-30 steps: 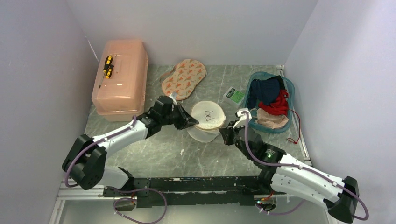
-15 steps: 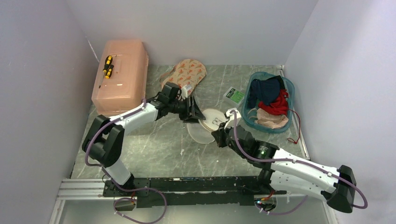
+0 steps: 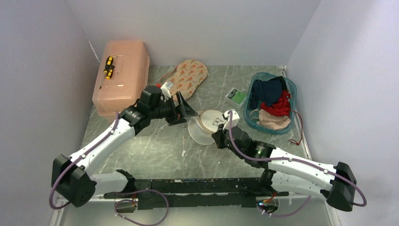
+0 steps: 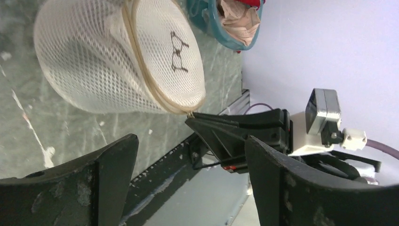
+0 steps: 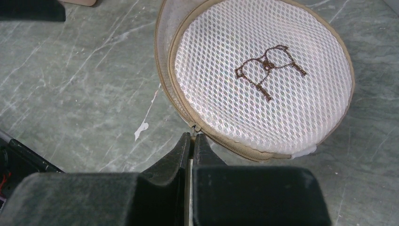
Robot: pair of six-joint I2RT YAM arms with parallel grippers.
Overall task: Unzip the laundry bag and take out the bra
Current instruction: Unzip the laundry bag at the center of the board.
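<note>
The right hand (image 5: 193, 137) is nearest, low over the grey marbled desk (image 3: 155, 146) with its two fingers pressed together. Their tips touch the near edge of the laundry bag (image 3: 207, 126), at the point where the cream zip line ends. Whether they pinch the zip pull I cannot tell.

The bag sits near the middle of the desk, tipped so its round mesh lid faces up and toward the right arm. A small dark bra icon (image 5: 268, 68) shows on the lid. The zip looks open along the near side. Nothing can be made out through the mesh, so the bra is not visible.

Just left of the bag, apart from it, the left hand (image 4: 190, 141) is spread wide and holds nothing.

Farther back on the right are a green packet (image 3: 236, 96) and a teal basket (image 3: 292, 87) holding dark blue, red and beige cloth. A beige piece with orange marks (image 3: 186, 77) lies at the back centre. At the back left a pink lidded box (image 3: 123, 80) carries a yellow-and-black screwdriver (image 3: 108, 67).
</note>
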